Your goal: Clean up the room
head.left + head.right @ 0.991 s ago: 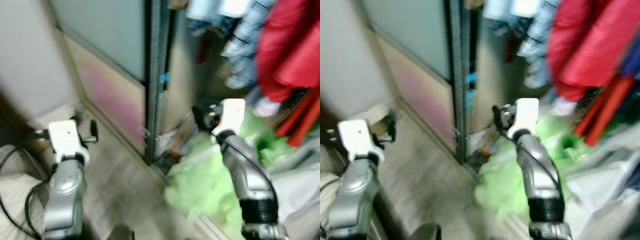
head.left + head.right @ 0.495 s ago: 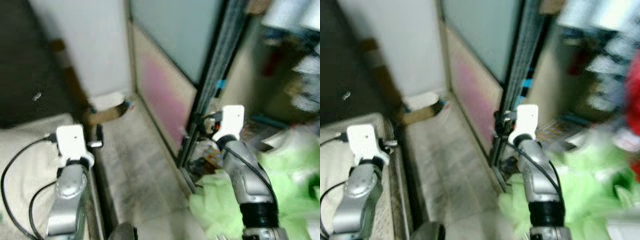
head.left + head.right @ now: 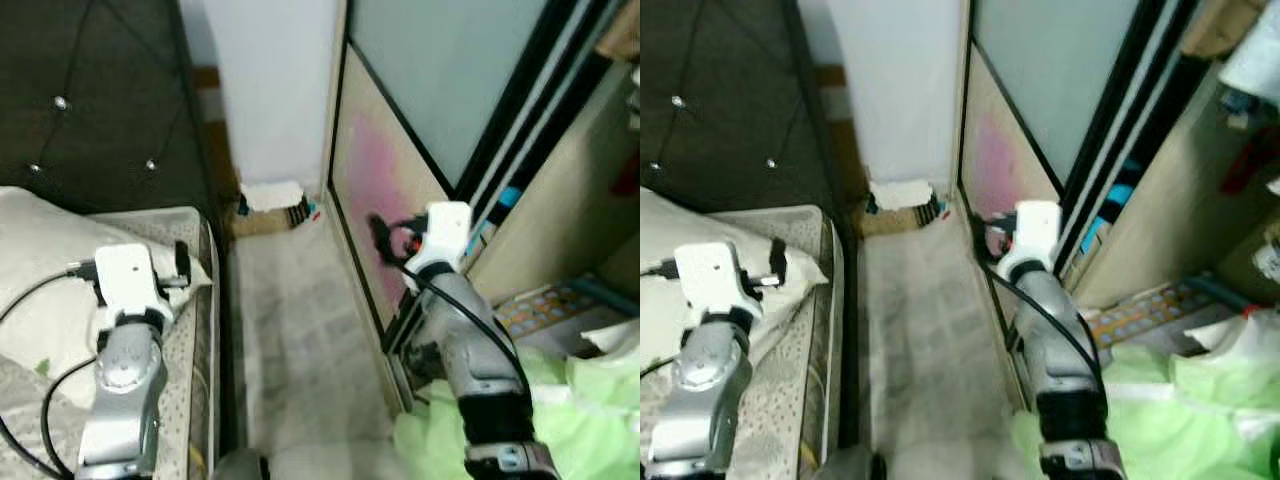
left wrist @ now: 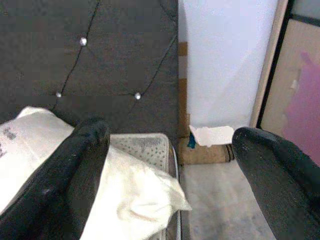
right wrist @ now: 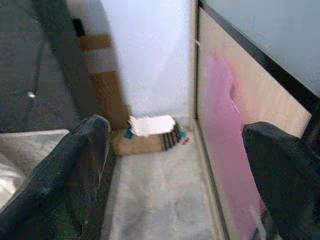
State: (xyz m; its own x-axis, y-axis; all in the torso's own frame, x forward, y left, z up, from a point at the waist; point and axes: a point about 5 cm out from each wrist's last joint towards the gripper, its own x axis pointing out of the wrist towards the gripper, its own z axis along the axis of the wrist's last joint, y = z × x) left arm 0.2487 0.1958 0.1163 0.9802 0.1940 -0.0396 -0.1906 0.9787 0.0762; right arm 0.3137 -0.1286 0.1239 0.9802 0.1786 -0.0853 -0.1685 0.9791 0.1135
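Note:
A small brown box topped with white paper sits on the floor against the white wall, at the far end of a narrow aisle. A pile of light green cloth lies on the floor at the lower right. My left gripper is held up over the bed's edge, open and empty. My right gripper is raised beside the sliding door, open and empty, pointing toward the box.
A bed with a white pillow and a dark tufted headboard is on the left. A sliding wardrobe door with a pink stain lines the right. A colourful patterned sheet lies inside the wardrobe.
The camera has swung left, away from the hanging clothes in the wardrobe toward the bed and aisle. Both arms stay raised with their grippers empty.

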